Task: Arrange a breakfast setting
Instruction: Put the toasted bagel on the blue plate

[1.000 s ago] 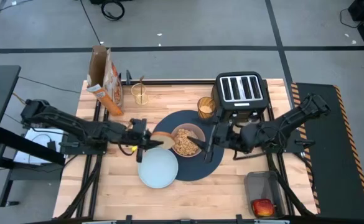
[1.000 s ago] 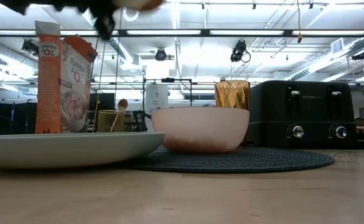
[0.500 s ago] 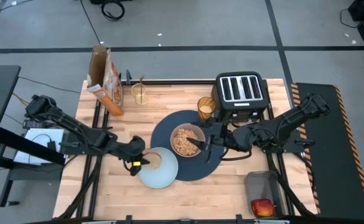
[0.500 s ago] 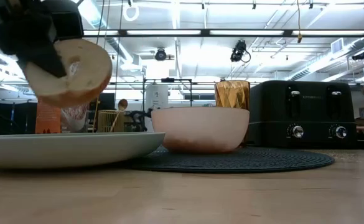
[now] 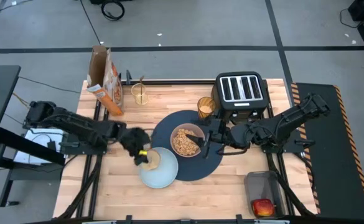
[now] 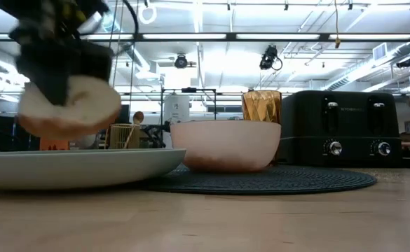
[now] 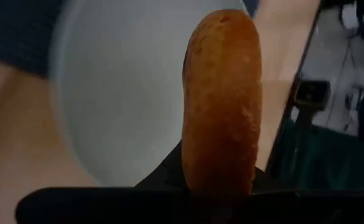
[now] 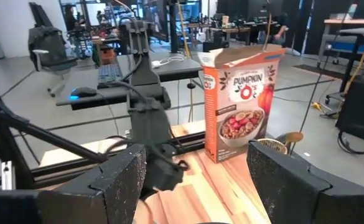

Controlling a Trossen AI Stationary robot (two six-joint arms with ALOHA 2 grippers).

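My left gripper [image 5: 139, 152] is shut on the bagel [image 5: 150, 160] over the pale-blue plate [image 5: 160, 171], which lies at the near-left edge of the round dark-blue mat [image 5: 214, 158]. In the low view the bagel [image 6: 68, 113] hangs just above the plate's rim [image 6: 85, 166]. My right gripper [image 5: 205, 144] is open at the right rim of the pink bowl [image 5: 186, 140], which holds cereal and sits on the mat. The amber tumbler [image 5: 206, 107] stands by the mat's far edge. The small gold wire cup holds the wooden spoon. The red apple [image 5: 262, 206] lies in a tray. My left gripper pinches the bagel between its two fingers at one part of its rim [image 7: 220, 177], one finger on each flat face. The fingers [image 7: 164, 179] come from above, slanting down toward the plate. The bagel hangs below them over the plate [image 7: 126, 93]; whether it touches the plate I cannot tell.
The black toaster [image 5: 241, 89] stands at the far right behind the mat. The cereal box [image 5: 107, 81] stands at the far left, open at the top. A dark tray [image 5: 262, 190] sits at the near right corner. Bare wood lies near the front edge [image 5: 188, 199].
My left gripper has carried the bagel from beside the bowl's left side toward the near edge and down over the plate, turning as it went. The bagel has dropped from high above the table to just above the plate's rim.
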